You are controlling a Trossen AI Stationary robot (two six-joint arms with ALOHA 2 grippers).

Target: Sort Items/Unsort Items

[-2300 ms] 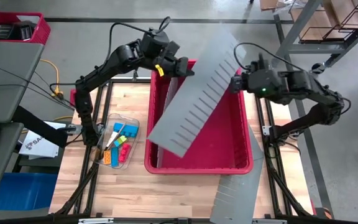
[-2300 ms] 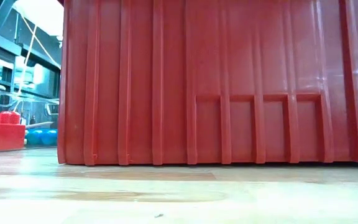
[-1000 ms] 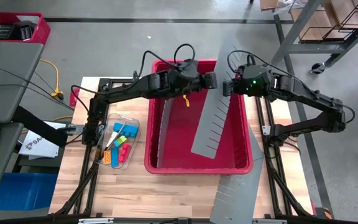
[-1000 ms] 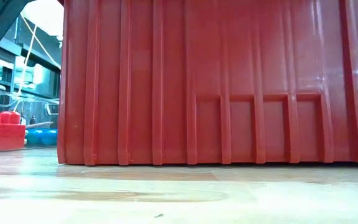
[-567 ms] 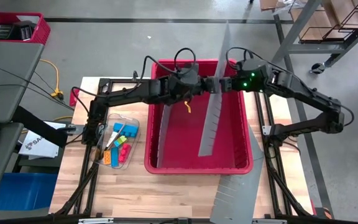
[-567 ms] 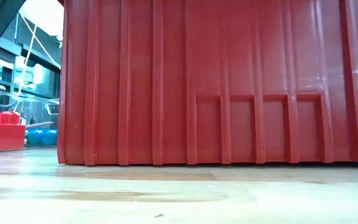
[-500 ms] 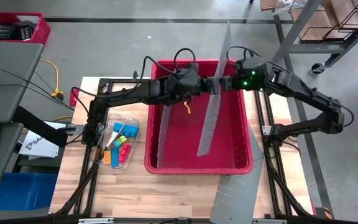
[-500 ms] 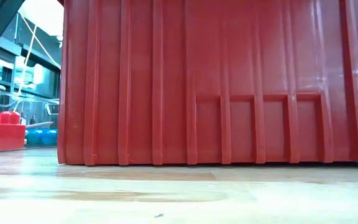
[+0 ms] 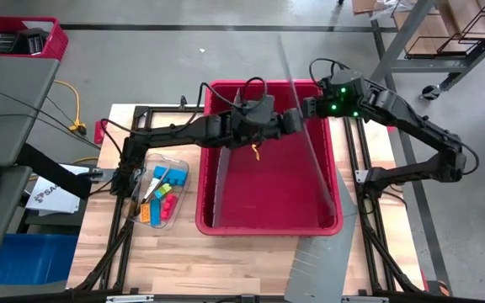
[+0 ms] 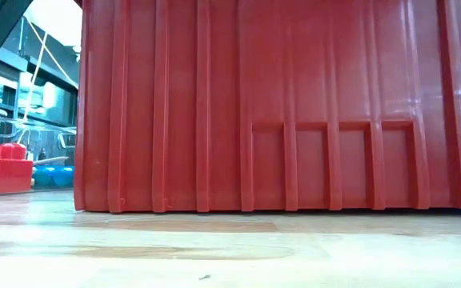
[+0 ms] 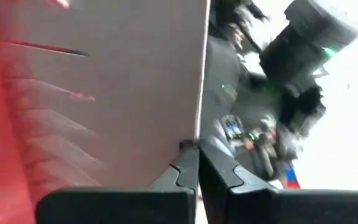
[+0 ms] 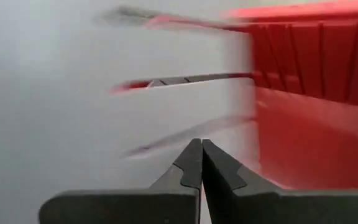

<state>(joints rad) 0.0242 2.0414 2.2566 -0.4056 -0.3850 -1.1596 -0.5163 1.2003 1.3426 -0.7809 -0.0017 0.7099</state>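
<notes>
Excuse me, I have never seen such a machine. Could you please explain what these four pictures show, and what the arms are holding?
This is a robot with two dark arms at a wooden table. One picture looks straight down from above. Another sits at table height and sees mostly the wall of the big red bin. The last two come from cameras on each arm's wrist.

From above, both arms reach over the bin. The left gripper and the right gripper are both shut on one thin grey slotted panel, seen almost edge-on. Each wrist picture shows that arm's fingertips pinched on the panel's edge.

A second grey panel lies by the bin's near side. Left of the bin stands a clear tray with small coloured blocks.
</notes>
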